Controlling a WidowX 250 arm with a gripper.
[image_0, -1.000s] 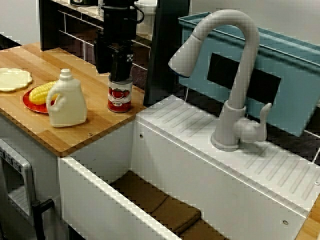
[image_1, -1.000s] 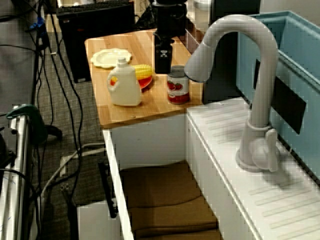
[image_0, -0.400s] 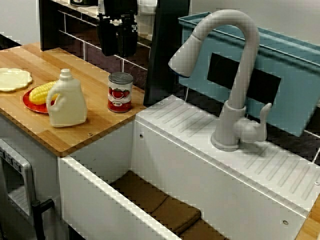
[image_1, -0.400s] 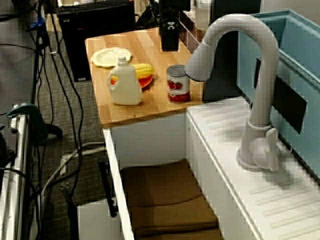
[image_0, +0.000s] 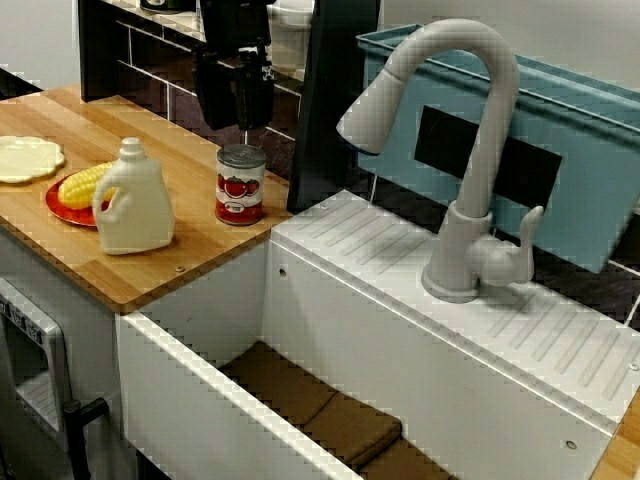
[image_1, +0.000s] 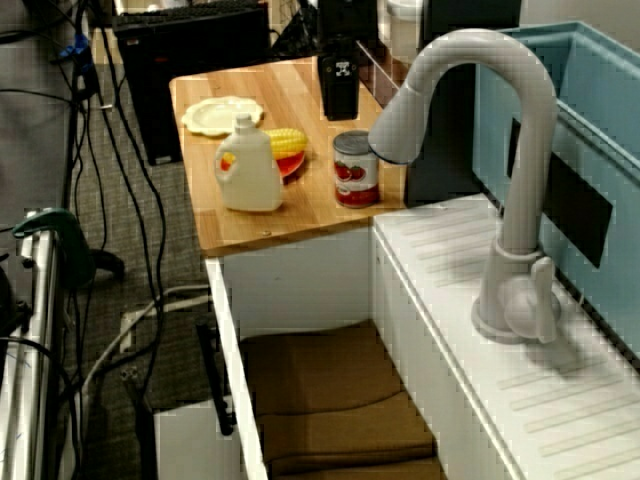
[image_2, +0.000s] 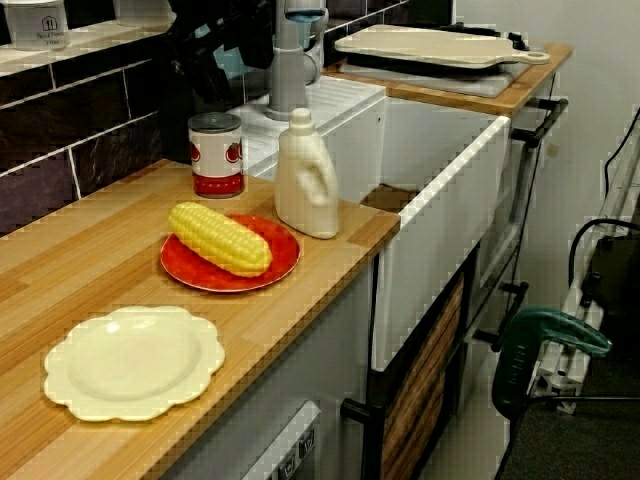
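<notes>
Our black gripper (image_0: 237, 118) hangs spread and empty above the round red-and-white metal can (image_0: 240, 185). We think it is hard and slippery; hold its sides.

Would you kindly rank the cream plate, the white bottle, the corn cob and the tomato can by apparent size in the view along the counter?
1. cream plate, though nearest the camera
2. white bottle
3. corn cob and tomato can, about alike
</notes>
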